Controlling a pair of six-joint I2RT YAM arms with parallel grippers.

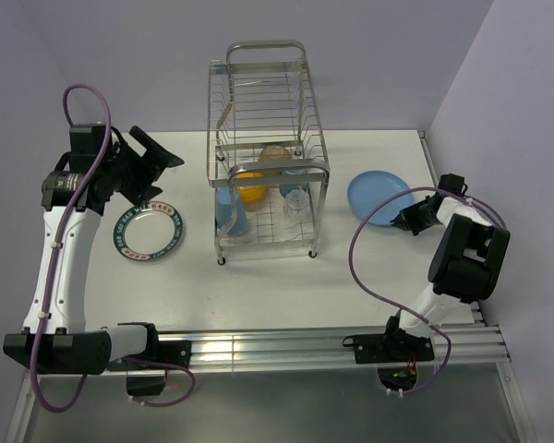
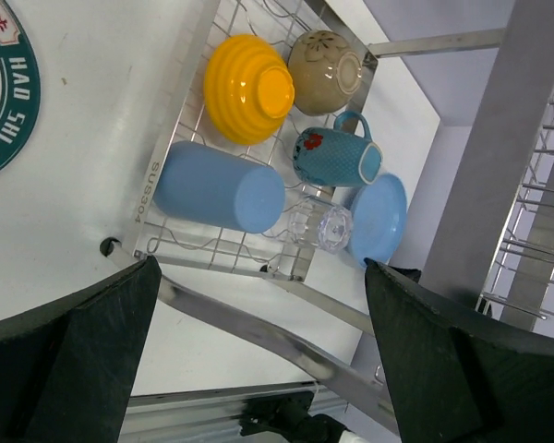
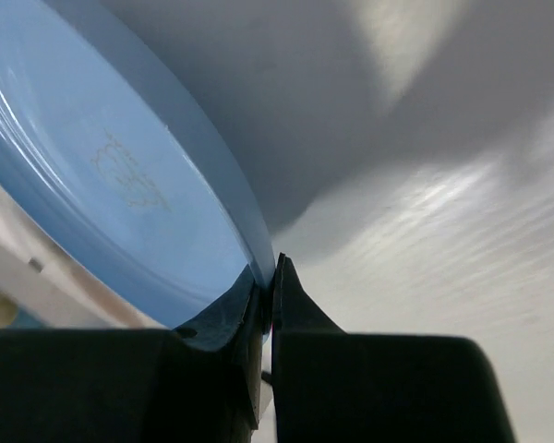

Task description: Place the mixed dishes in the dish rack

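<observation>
The silver wire dish rack [image 1: 268, 148] stands mid-table. Its lower shelf holds the yellow-orange bowl [image 2: 249, 88], a beige bowl [image 2: 325, 72], the blue cup [image 2: 220, 192] upside down, the teal-and-white mug [image 2: 337, 157] and the clear glass [image 2: 319, 225]. The white plate with green rim [image 1: 149, 232] lies on the table left of the rack. My left gripper [image 1: 150, 164] is open and empty above it. My right gripper [image 1: 408, 220] is shut on the rim of the blue plate [image 1: 379, 197], [image 3: 120, 194], which is tilted up right of the rack. No black bowl shows.
The table's right edge and a wall run close behind my right arm. A metal rail [image 1: 286, 351] runs along the near edge. The rack's looped handle [image 1: 265, 46] rises high at the back.
</observation>
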